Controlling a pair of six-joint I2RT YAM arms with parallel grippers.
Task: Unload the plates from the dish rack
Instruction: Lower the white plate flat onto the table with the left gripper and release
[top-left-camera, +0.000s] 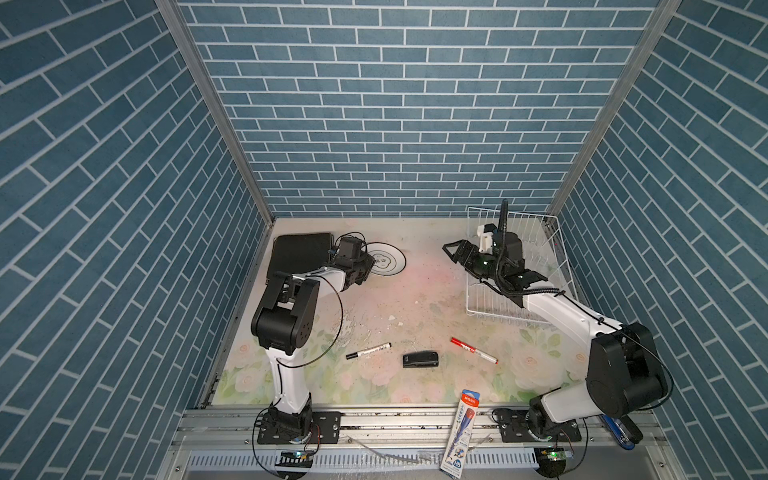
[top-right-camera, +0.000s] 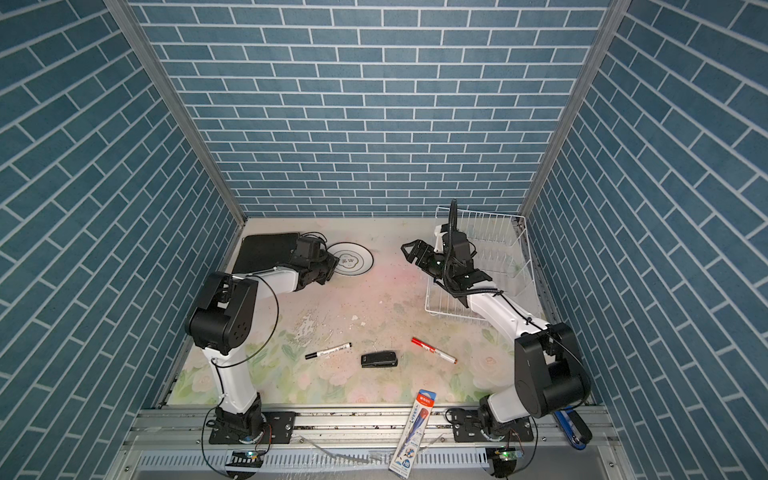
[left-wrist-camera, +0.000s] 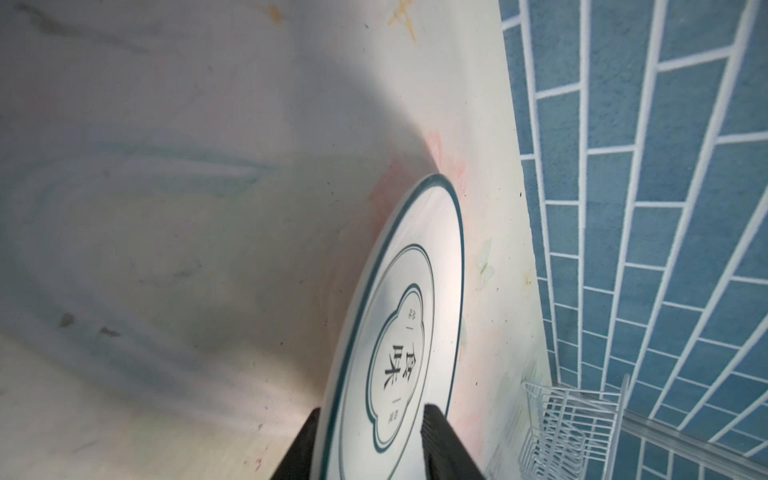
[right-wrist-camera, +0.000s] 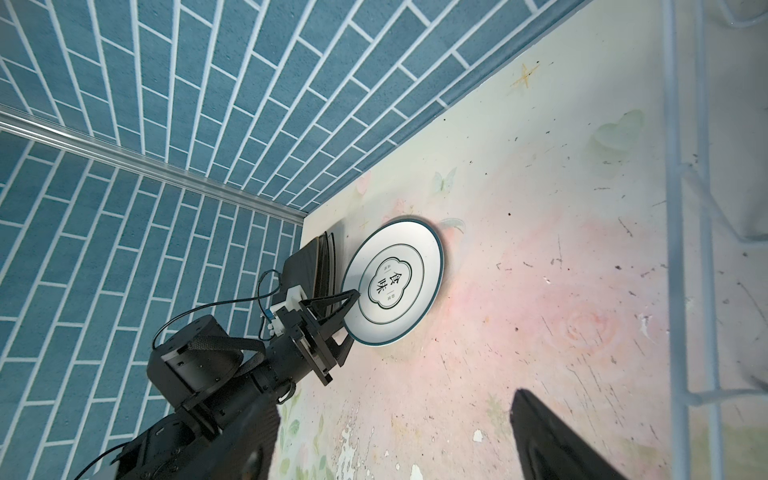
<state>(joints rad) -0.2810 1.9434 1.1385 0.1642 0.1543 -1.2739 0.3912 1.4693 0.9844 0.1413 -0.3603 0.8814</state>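
Observation:
A round white plate (top-left-camera: 388, 259) (top-right-camera: 355, 258) with a dark centre mark sits tilted on the table at the back left. My left gripper (top-left-camera: 368, 266) (left-wrist-camera: 372, 409) (right-wrist-camera: 351, 318) straddles its near rim, and its fingers (left-wrist-camera: 436, 432) stand apart, one above and one below the rim. Right beside it, a stack of square plates (top-left-camera: 299, 253) (top-right-camera: 266, 249) (right-wrist-camera: 320, 257) with a black one on top lies in the back left corner. The white wire dish rack (top-left-camera: 536, 232) (top-right-camera: 494, 230) (left-wrist-camera: 573, 415) stands at the back right with no plate showing in it. My right gripper (top-left-camera: 451, 253) (top-right-camera: 409, 251) (right-wrist-camera: 392, 415) hovers open and holds nothing by the rack's left side.
Near the front lie a black marker (top-left-camera: 369, 350), a black stapler (top-left-camera: 420, 359) and a red marker (top-left-camera: 473, 350). A pencil box (top-left-camera: 459, 428) rests on the front rail, with a blue-handled tool (top-left-camera: 621, 432) at the front right. Blue brick walls close in the back and sides.

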